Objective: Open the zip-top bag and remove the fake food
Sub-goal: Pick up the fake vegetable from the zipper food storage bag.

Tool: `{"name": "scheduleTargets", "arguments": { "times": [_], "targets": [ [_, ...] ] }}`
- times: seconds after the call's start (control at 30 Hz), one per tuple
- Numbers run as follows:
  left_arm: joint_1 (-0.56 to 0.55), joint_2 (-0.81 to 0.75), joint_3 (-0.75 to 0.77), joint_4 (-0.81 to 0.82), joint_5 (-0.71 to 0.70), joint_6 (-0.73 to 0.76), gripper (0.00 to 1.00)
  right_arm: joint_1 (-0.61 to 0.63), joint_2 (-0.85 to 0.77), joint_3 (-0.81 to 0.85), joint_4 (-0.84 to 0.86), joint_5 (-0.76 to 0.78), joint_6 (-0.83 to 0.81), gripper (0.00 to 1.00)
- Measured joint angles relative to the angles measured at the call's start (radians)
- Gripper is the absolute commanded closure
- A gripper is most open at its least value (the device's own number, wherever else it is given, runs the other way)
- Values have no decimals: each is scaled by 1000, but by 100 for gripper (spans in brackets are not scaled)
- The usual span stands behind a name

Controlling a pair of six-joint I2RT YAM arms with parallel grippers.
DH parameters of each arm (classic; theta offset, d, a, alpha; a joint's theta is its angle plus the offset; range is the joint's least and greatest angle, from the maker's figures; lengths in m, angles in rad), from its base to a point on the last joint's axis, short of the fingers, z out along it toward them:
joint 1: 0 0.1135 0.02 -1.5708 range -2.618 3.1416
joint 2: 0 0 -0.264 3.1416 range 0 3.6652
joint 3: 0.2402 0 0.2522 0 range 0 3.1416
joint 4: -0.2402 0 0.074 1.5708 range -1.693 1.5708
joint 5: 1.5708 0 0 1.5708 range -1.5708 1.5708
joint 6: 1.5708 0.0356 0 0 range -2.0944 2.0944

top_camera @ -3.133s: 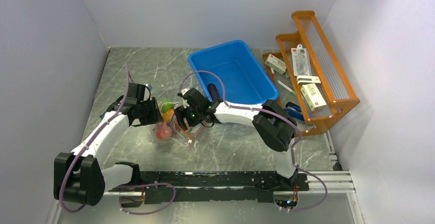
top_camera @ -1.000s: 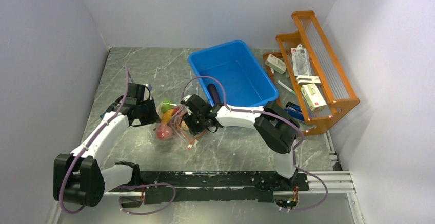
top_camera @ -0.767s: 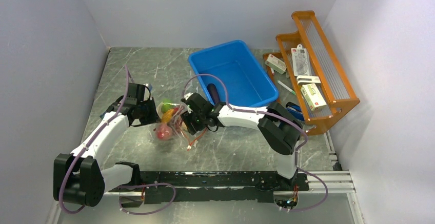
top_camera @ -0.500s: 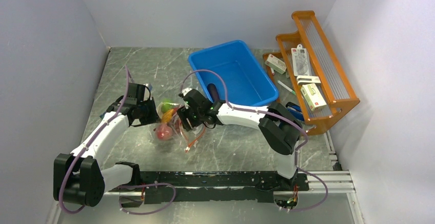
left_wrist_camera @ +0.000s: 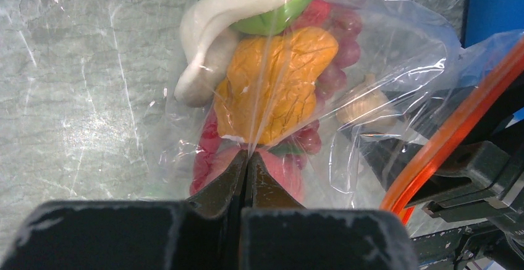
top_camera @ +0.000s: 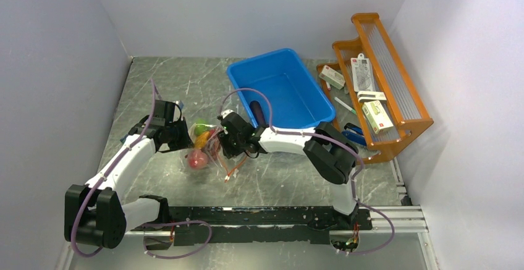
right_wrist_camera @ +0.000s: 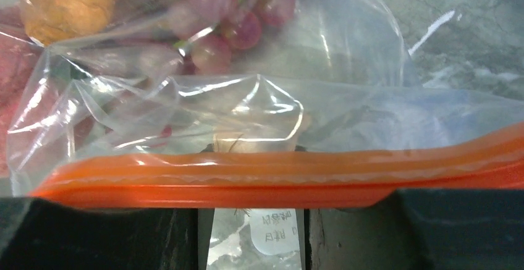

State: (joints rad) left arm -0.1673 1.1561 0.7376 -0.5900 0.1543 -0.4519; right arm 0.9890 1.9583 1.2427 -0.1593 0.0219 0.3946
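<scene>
Now, at the left, the left gripper [left_wrist_camera: 247,159] is pinched tight on a fold of the zip-top bag [left_wrist_camera: 395,54] — thin, crinkly, likely slippery film lying on the table [top_camera: 278,177] between the arms, lumpy with light fake food [left_wrist_camera: 278,84]. Its mouth faces right, long axis across the table; the stiffer orange zip strip [right_wrist_camera: 247,174] looks the surest hold. That strip crosses the right gripper [right_wrist_camera: 253,220], jaws partly apart — whether they grip anything, I cannot tell.
</scene>
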Motion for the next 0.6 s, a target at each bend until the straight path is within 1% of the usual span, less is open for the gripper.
{"name": "scheduleTargets", "arguments": {
  "times": [0.23,0.6],
  "targets": [
    [0,5,0,0,0,0,93,0,-38,-50,7,13,13,67],
    [-2,5,0,0,0,0,93,0,-129,-99,19,1,29,67]
  ]
}}
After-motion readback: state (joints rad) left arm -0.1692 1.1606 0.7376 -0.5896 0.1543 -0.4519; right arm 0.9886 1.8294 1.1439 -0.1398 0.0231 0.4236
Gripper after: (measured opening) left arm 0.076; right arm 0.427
